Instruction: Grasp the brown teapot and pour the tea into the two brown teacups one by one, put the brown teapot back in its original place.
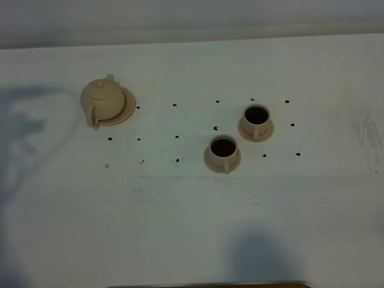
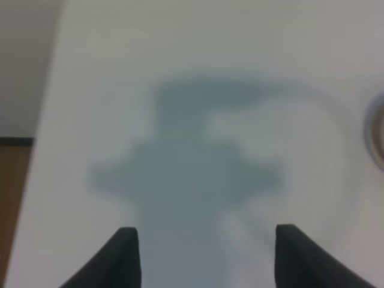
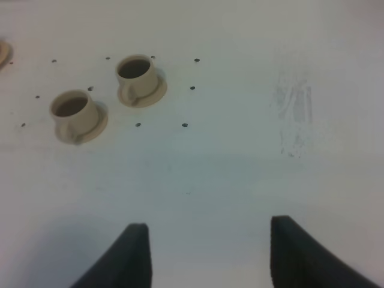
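The teapot (image 1: 103, 100) sits on its saucer (image 1: 127, 111); both cups (image 1: 223, 149) (image 1: 257, 117) (dark inside) stand apart. Left hand (image 2: 207, 252) and right hand (image 3: 209, 249) gape over bare worktop (image 1: 180, 210).

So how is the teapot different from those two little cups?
The brown teapot is round and bulging, clearly larger than either of the two brown teacups, which are small straight cylinders. The teapot is closed by a knobbed lid; the cups are open and look dark inside. The teapot sits on a wide saucer; each cup has a smaller one. All share the same pale beige-tan colour and a side handle.
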Controlling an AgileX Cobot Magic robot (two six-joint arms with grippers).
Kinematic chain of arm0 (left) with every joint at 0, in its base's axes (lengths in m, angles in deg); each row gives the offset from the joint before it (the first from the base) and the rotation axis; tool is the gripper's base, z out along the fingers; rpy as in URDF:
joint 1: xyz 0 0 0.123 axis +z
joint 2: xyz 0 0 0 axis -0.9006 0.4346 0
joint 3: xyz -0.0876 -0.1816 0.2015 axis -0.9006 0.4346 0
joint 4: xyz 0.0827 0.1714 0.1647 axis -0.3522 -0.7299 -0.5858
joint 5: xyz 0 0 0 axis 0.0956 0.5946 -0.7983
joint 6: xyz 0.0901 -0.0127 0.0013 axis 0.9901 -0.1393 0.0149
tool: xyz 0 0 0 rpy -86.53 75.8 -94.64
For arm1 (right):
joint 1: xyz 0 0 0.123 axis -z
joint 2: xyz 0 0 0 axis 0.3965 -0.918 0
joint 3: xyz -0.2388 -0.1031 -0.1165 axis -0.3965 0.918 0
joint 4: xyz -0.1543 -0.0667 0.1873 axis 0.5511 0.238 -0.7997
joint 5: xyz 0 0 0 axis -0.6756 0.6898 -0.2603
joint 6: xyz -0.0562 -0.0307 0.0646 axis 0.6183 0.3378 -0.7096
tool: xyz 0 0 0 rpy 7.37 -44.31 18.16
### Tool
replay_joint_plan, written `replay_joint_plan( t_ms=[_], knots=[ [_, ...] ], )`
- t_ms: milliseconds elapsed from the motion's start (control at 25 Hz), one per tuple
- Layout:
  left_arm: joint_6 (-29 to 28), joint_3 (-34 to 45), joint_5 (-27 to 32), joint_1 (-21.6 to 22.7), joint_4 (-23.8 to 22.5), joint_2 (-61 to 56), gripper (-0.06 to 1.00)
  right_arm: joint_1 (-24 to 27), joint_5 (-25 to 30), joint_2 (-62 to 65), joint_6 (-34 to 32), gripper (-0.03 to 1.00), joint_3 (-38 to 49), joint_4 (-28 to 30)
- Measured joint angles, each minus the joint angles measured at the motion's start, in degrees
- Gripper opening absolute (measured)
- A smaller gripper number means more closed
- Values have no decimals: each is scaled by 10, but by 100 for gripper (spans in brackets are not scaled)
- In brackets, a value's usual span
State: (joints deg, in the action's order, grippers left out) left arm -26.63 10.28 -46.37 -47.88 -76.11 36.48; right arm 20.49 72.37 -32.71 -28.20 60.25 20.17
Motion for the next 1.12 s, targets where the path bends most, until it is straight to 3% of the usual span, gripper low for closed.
replay_joint_plan(
  t_ms=[200,760,1120],
  knots=[
    [-1,53,22,24,22,-112,51,0,0,0,0,43,0,0],
    [49,186,238,25,148,-452,51,0,0,0,0,43,0,0],
    [49,260,291,-41,159,-591,51,0,0,0,-1,43,0,0]
  ],
)
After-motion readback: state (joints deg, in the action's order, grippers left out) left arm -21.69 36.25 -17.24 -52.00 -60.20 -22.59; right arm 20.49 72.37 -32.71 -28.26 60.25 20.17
